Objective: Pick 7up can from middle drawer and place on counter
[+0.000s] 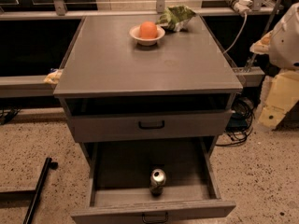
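The 7up can (158, 180) stands upright in the open middle drawer (121, 169), near its front panel, silver lid up. The drawer is pulled out at the bottom of the view, and its black bar handle (155, 217) is partly cut off. The counter (149, 62) is the flat grey cabinet top above. My gripper (279, 99) is the pale yellowish part of my arm at the right edge, beside the cabinet, well right of and above the can. It holds nothing that I can see.
A white bowl with an orange (147, 31) and a green crumpled bag (175, 17) sit at the counter's back. A taller closed drawer front (152, 124) lies above the open drawer. A black pole (38, 188) lies on the floor at left. Cables (239, 120) lie at right.
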Available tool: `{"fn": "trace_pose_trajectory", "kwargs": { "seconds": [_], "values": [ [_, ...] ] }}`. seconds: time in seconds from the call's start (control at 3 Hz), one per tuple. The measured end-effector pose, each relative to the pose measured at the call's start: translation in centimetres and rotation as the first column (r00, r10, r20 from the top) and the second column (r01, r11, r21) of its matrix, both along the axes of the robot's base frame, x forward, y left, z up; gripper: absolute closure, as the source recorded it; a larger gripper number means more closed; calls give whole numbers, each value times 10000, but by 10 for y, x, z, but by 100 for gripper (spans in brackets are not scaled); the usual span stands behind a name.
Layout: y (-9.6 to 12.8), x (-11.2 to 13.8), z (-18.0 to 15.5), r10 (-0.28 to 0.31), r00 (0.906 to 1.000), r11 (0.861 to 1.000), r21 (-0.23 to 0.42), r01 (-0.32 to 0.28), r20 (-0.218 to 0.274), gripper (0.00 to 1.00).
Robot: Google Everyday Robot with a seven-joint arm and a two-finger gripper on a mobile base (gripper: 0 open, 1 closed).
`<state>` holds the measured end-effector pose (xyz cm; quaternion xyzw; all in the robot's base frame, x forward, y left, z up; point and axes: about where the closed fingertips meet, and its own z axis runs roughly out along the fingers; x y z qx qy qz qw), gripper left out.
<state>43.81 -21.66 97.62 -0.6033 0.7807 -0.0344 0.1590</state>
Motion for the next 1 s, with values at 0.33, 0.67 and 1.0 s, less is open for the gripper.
{"fn": "trace_pose_trajectory", "kwargs": {
  "seconds": [0.33, 0.67, 1.0],
  "values": [
    [0, 0, 0, 0, 10000, 10000, 1, 0, 1, 0],
    [5, 1, -21, -62, 10000, 9995, 314, 60, 51, 19],
    [22, -4, -71, -272, 9996, 9955, 907, 271, 9, 42]
  ]
}}
